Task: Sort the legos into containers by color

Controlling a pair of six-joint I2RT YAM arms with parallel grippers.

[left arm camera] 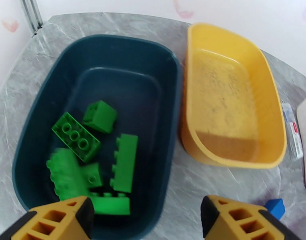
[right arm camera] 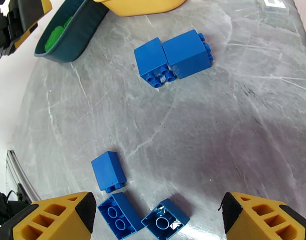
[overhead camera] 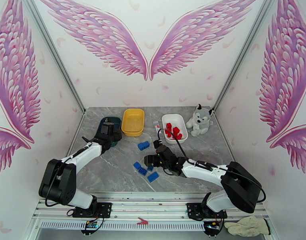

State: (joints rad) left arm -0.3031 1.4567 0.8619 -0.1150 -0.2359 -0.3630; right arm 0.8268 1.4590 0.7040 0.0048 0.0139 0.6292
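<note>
**Visitor:** Green legos [left arm camera: 125, 163] lay all in the dark teal tray [left arm camera: 113, 37] at the far left corner of the worktop [right arm camera: 233, 137]. The left gripper [left arm camera: 146, 215] hung over them, its jaws wide apart and nothing between.

**Friend:** And the other arm?

**Visitor:** The right gripper [right arm camera: 157, 211] was spread wide too, and empty. It was low over three blue legos [right arm camera: 109, 171] near the middle of the near edge. A blue pair [right arm camera: 173, 57] sat touching, further in. The red legos [overhead camera: 173, 131] were in the white tray [overhead camera: 169, 117] toward the far right. The yellow tray [left arm camera: 229, 101], at the middle of the far edge, was empty.

**Friend:** So blue goes to yellow, I suppose. How should it take one?

**Visitor:** One brick only, I think. Two under the fingers lay upside down and very close together, so the jaws could catch both. Better to turn the wrist until the pads faced two flat sides, come straight down, and close slowly.
</note>
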